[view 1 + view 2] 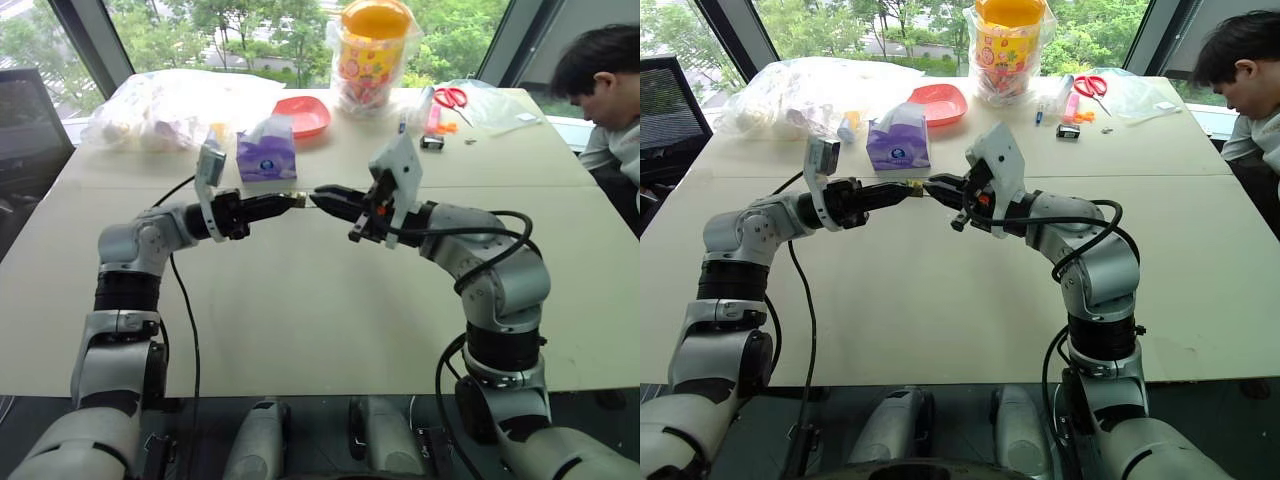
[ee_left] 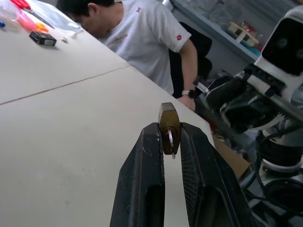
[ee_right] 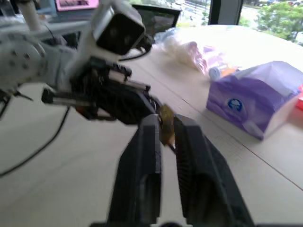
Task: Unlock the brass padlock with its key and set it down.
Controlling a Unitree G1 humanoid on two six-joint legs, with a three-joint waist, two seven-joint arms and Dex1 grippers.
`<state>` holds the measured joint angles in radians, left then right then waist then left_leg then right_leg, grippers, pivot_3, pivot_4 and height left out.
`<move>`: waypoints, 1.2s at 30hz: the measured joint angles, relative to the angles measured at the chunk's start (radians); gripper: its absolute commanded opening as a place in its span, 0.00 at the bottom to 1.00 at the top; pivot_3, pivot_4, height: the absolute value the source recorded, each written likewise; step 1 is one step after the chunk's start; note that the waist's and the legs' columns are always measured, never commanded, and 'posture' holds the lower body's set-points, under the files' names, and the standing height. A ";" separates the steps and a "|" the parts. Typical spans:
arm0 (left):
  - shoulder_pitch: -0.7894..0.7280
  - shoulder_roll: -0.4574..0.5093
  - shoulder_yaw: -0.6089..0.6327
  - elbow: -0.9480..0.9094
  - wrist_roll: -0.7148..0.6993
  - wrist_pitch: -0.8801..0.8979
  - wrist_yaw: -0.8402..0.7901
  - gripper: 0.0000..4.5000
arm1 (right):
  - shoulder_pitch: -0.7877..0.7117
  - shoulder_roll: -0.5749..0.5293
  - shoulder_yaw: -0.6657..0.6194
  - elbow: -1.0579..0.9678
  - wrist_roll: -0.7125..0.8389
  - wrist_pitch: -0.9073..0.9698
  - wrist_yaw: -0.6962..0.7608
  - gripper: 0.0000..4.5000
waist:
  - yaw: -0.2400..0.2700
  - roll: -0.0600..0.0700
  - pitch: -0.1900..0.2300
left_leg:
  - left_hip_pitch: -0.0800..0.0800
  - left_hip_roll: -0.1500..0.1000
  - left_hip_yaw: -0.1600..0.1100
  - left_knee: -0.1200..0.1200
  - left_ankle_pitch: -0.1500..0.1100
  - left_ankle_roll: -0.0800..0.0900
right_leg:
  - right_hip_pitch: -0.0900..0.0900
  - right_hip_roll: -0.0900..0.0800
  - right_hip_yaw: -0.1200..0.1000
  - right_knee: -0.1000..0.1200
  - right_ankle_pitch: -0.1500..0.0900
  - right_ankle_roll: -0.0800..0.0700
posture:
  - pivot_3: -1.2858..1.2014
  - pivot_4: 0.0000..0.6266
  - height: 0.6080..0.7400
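Note:
The brass padlock (image 2: pixel 169 120) is pinched between the tips of my left gripper (image 2: pixel 169 130), held in the air over the middle of the table (image 1: pixel 300 300). A thin silver piece hangs from it into the gap between the fingers; I cannot tell whether it is the shackle or the key. My right gripper (image 1: pixel 318 193) faces the left gripper (image 1: pixel 293 202) tip to tip, almost touching. In the right wrist view the padlock (image 3: pixel 165 128) sits right at the right gripper's (image 3: pixel 163 122) nearly shut tips. I cannot tell whether they pinch anything.
At the back of the table stand a purple tissue pack (image 1: pixel 266 150), a red plate (image 1: pixel 303 115), a jar with an orange lid (image 1: pixel 372 50), red scissors (image 1: pixel 452 97) and a plastic bag (image 1: pixel 170 105). A person (image 1: pixel 605 90) leans in at the far right edge.

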<state>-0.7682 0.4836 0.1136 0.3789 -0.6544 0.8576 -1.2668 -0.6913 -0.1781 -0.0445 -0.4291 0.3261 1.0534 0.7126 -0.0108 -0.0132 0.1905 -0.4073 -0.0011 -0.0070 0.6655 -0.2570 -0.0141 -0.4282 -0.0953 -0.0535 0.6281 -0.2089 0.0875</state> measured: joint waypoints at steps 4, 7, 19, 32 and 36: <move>0.001 0.016 -0.003 -0.036 -0.010 0.014 -0.002 0.00 | -0.005 -0.020 0.000 -0.001 0.044 0.045 -0.043 0.01 | 0.001 0.000 0.000 | -0.001 -0.002 0.001 0.000 0.000 0.000 | 0.000 -0.001 0.000 -0.002 0.000 0.000 | 0.52 0.24 1.00; 0.001 0.019 -0.006 -0.050 -0.016 0.027 -0.010 0.00 | -0.005 -0.052 0.006 -0.001 0.058 0.052 -0.060 0.01 | -0.002 0.000 0.000 | -0.001 -0.002 0.001 0.000 0.000 0.000 | 0.000 -0.001 0.000 -0.003 0.000 0.000 | 0.52 0.24 1.00; 0.011 0.028 -0.021 -0.119 -0.035 0.040 -0.012 0.00 | 0.017 -0.157 0.093 0.033 0.088 0.005 -0.075 0.01 | -0.003 0.000 0.000 | -0.001 -0.002 0.001 -0.001 0.000 0.000 | 0.000 -0.001 0.000 -0.003 0.000 0.000 | 0.52 0.24 1.00; 0.006 0.021 -0.019 -0.079 -0.036 0.017 0.001 0.00 | 0.049 -0.195 0.115 0.059 0.113 -0.013 -0.081 0.01 | -0.002 0.000 0.000 | -0.001 -0.002 0.001 -0.001 0.000 0.000 | 0.000 -0.001 0.000 -0.004 0.000 0.000 | 0.52 0.24 1.00; -0.008 0.015 -0.020 -0.059 -0.034 0.003 0.004 0.00 | 0.053 -0.196 0.110 0.058 0.129 -0.011 -0.093 0.01 | -0.002 0.000 0.000 | -0.002 -0.002 0.001 -0.001 0.000 0.000 | 0.000 -0.001 0.000 -0.004 0.000 0.000 | 0.52 0.24 1.00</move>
<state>-0.7767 0.4985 0.0941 0.3198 -0.6881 0.8605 -1.2628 -0.6388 -0.3738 0.0654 -0.3710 0.4552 1.0428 0.6197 -0.0130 -0.0137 0.1906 -0.4088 -0.0027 -0.0059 0.6649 -0.2571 -0.0140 -0.4284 -0.0965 -0.0534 0.6245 -0.2090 0.0878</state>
